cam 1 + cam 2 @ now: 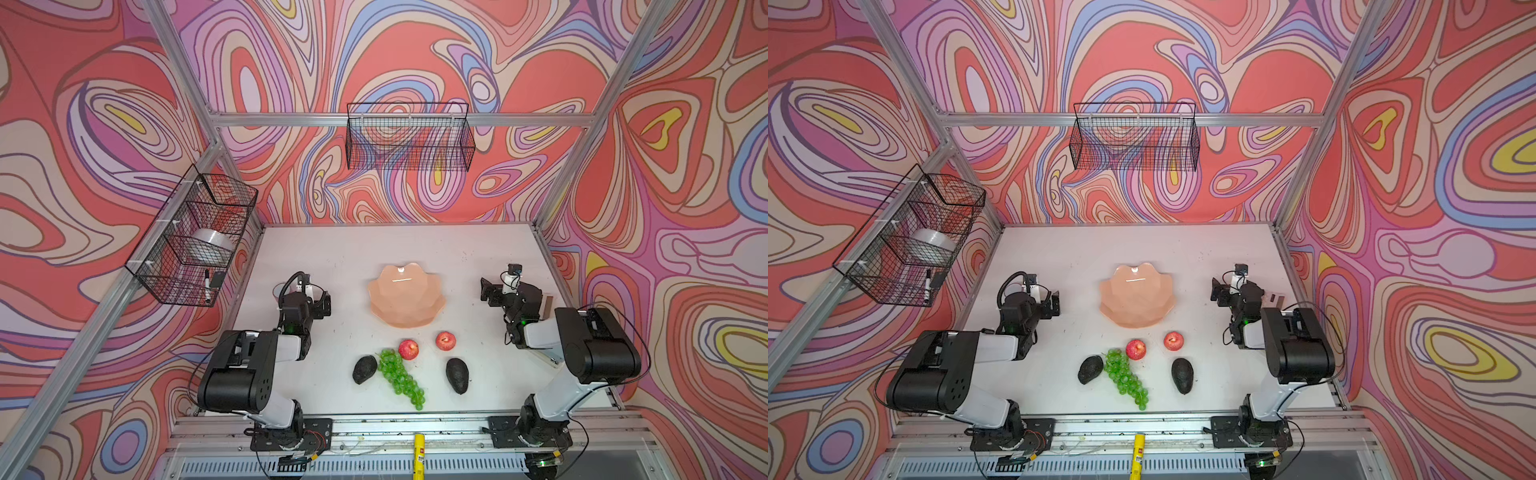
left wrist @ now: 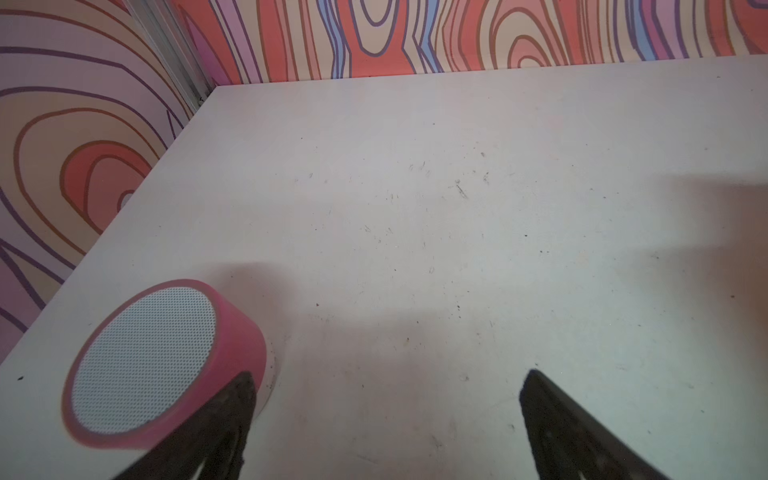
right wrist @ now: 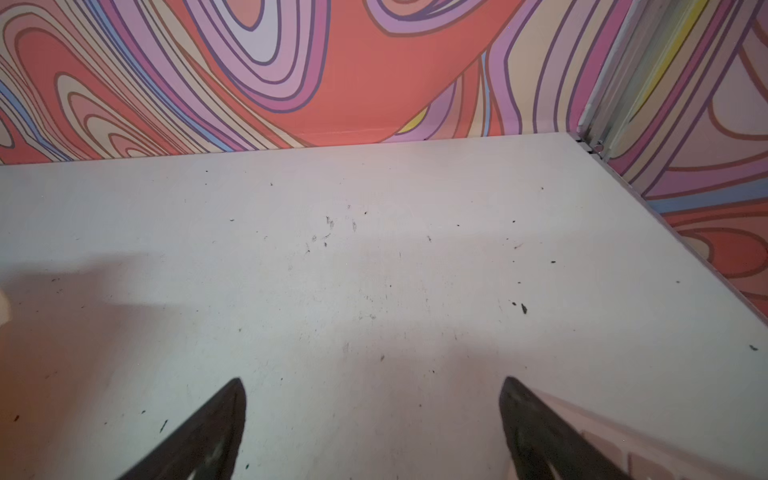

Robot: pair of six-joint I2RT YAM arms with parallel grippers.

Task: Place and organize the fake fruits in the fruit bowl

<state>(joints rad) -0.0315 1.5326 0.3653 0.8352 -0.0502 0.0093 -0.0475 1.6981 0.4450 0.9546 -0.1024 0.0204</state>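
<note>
The peach-pink fruit bowl point(image 1: 405, 297) point(image 1: 1137, 297) sits empty mid-table in both top views. In front of it lie the fake fruits: two red apples point(image 1: 408, 349) point(image 1: 445, 340), a bunch of green grapes point(image 1: 401, 378) point(image 1: 1125, 378), and two dark avocados point(image 1: 365, 369) point(image 1: 457, 375). My left gripper point(image 1: 305, 293) point(image 2: 388, 374) stands open to the left of the bowl, with only bare table between its fingers. To the bowl's right, my right gripper point(image 1: 515, 293) point(image 3: 372, 380) is open too and holds nothing. Neither wrist view shows any fruit.
A round pink object with a white mesh face lies against my left gripper's outer finger. A pale box point(image 3: 623, 440) sits beside my right gripper. Wire baskets hang on the left wall point(image 1: 195, 237) and back wall point(image 1: 409, 137). A yellow glue stick point(image 1: 419, 453) lies on the front rail.
</note>
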